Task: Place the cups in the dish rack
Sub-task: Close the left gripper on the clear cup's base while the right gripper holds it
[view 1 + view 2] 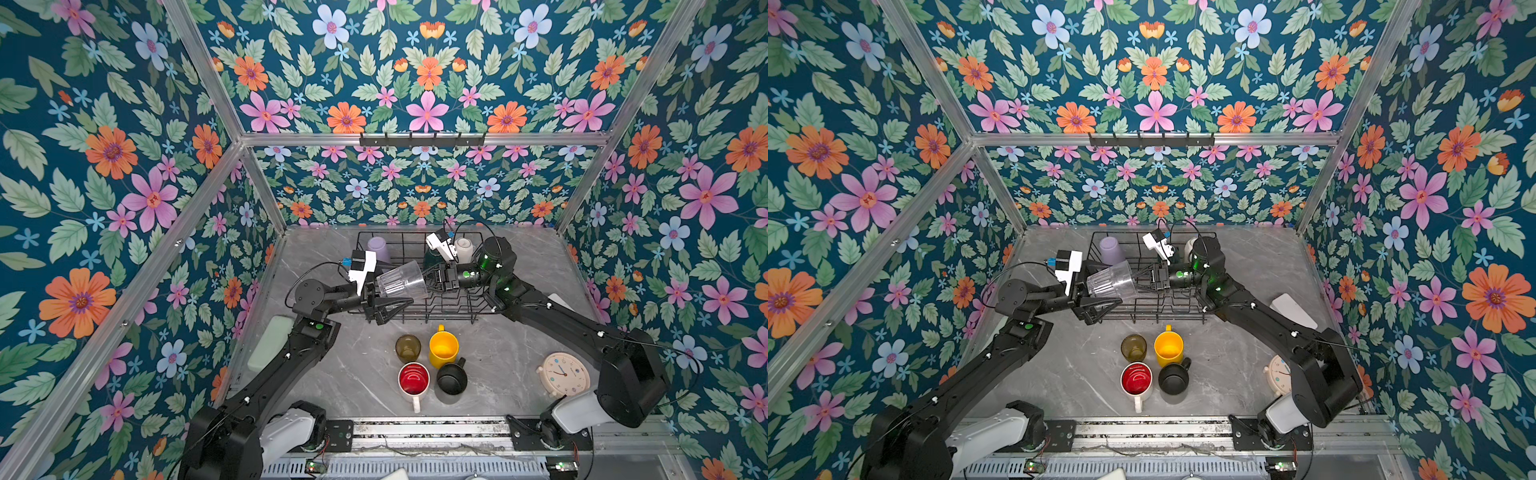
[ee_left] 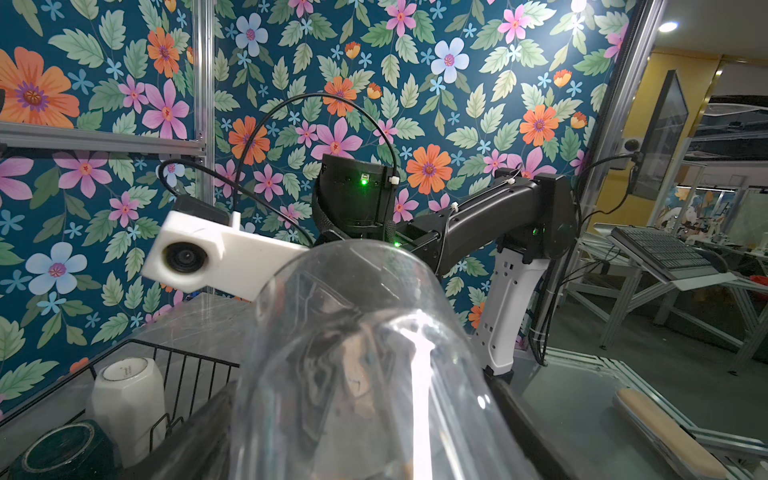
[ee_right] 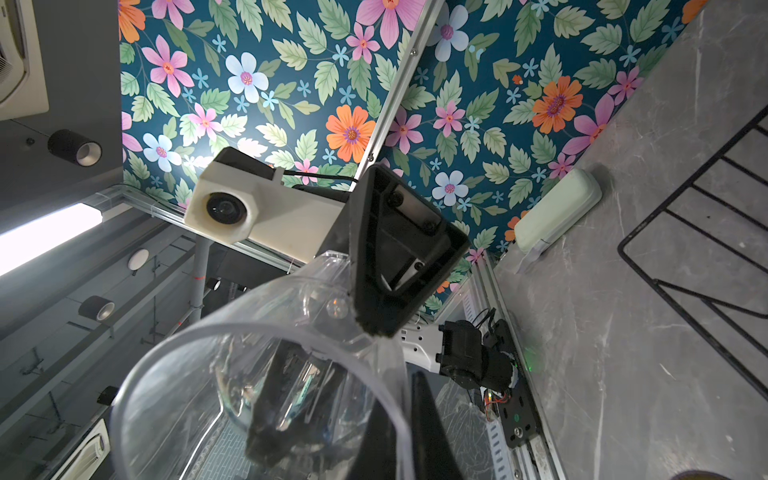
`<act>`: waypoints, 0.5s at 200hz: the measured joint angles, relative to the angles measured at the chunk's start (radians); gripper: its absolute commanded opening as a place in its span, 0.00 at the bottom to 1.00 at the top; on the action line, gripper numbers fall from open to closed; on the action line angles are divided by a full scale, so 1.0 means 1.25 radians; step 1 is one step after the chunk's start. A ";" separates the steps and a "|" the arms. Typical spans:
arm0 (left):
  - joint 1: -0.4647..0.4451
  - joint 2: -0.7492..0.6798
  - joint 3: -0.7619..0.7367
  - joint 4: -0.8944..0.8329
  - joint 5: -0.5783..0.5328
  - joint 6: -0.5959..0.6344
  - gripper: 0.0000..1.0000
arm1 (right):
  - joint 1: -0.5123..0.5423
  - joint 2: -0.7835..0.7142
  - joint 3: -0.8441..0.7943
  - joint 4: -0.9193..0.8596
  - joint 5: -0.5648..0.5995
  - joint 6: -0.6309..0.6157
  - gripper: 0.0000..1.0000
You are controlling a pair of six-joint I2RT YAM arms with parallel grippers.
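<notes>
Top view, clear glass (image 1: 401, 282), ribbed, tipped sideways

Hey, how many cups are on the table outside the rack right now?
4, grouped in front of the dish rack: an olive glass, a yellow mug, a red-lined white mug and a black mug. No more seem hidden there.

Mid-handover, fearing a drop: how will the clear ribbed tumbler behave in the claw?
The clear ribbed tumbler looks thin-walled, probably light. Its tapered wall may slip; the right claw pinches only its rim. Lying sideways over the black wire dish rack, it would likely roll if released.
</notes>
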 measured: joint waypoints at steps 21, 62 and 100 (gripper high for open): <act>0.000 0.001 0.000 0.002 -0.002 -0.003 0.79 | 0.001 0.001 0.000 0.005 0.000 0.000 0.00; 0.001 0.000 0.000 0.003 -0.013 -0.010 0.53 | -0.001 0.001 -0.001 0.011 0.011 -0.001 0.00; 0.002 -0.004 0.000 0.002 -0.024 -0.018 0.20 | -0.002 0.001 -0.001 0.013 0.016 0.000 0.01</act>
